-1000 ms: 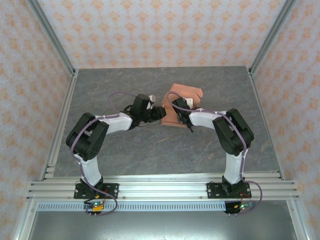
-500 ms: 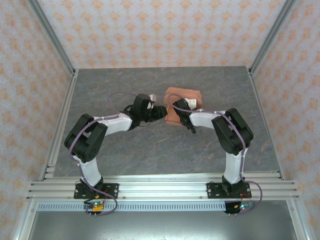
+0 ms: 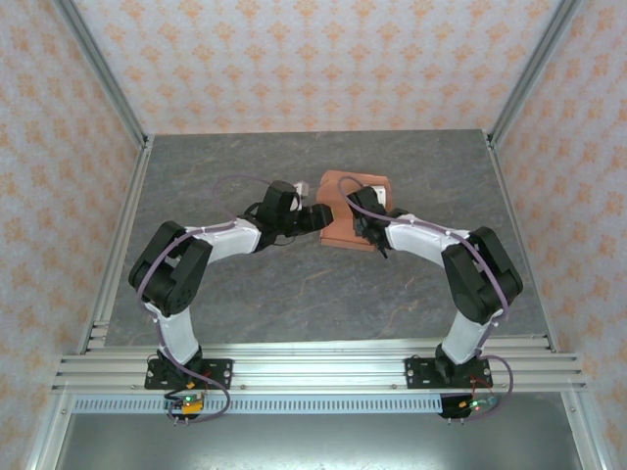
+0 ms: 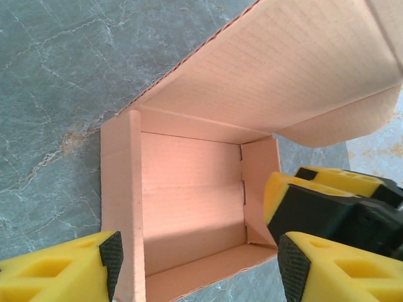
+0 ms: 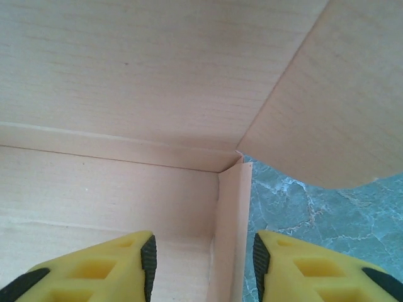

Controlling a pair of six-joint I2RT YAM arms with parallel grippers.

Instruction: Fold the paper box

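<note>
Since a second ago, the right arm's elbow is swinging out to the right, and the box lid is lying lower. Left hand (image 3: pixel 315 217) (image 4: pixel 201 261) is standing open at the left side of the salmon-orange shallow cardboard box (image 3: pixel 333 233) (image 4: pixel 189 189) (image 5: pixel 126 75). Box is sitting mid-way across the grey marbled table (image 3: pixel 294 284), toward the far side, its lid flap tilting up. Right hand (image 3: pixel 359 211) (image 5: pixel 204 261) is hanging open, straddling a side wall at a corner, one finger inside and one outside, gripping nothing.
</note>
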